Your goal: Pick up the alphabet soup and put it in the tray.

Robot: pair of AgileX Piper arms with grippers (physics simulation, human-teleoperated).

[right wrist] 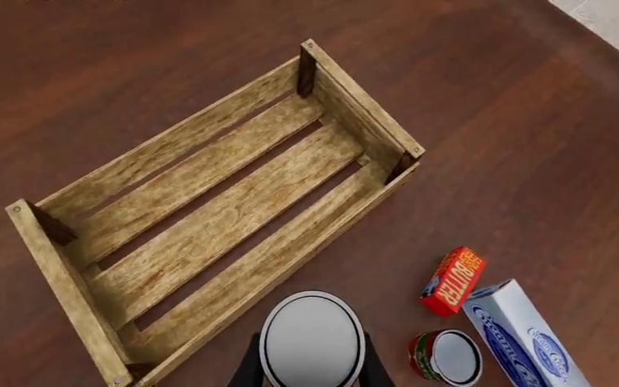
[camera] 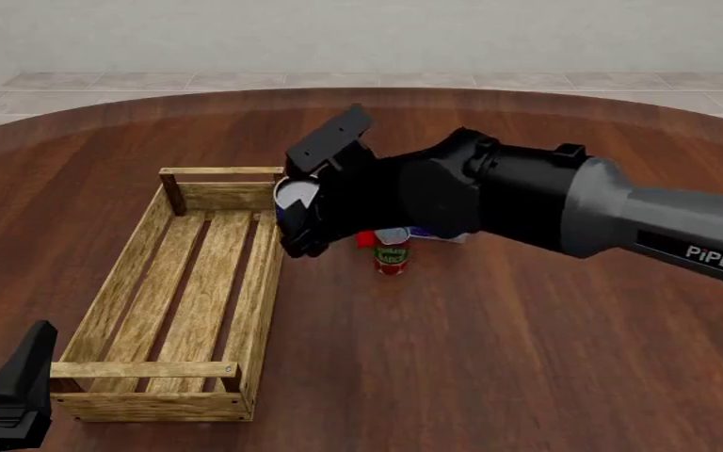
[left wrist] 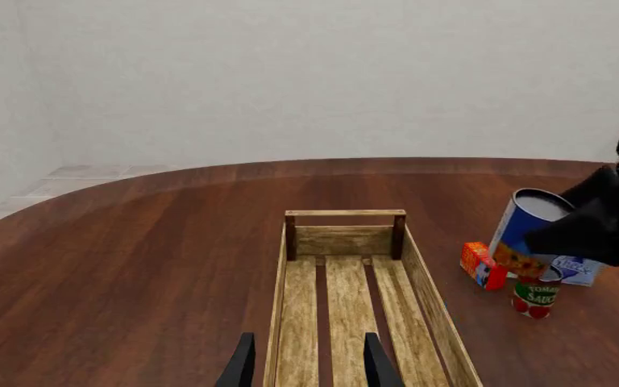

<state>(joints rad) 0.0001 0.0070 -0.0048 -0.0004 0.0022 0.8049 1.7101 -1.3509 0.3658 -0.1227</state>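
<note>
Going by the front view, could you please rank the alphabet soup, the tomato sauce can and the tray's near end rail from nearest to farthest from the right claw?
1. Alphabet soup: held in the right claw, lifted beside the tray's far right corner.
2. Tomato sauce can: standing on the table just right of the claw, under the arm.
3. Tray's near end rail: far off at the near left.

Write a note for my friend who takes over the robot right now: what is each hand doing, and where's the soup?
Right hand: shut on the soup, holding it lifted off the table, tilted, just beside the tray's right wall near its far end, not yet over the slats.
Left hand: open, holding nothing, off the tray, by its near left corner.
Tray: nothing in it.
Done: soup picked up.
Left: carry it over the tray, lower it, let go.
The tomato can, the orange box and the blue-white carton sit right of the tray; leave them.
</note>
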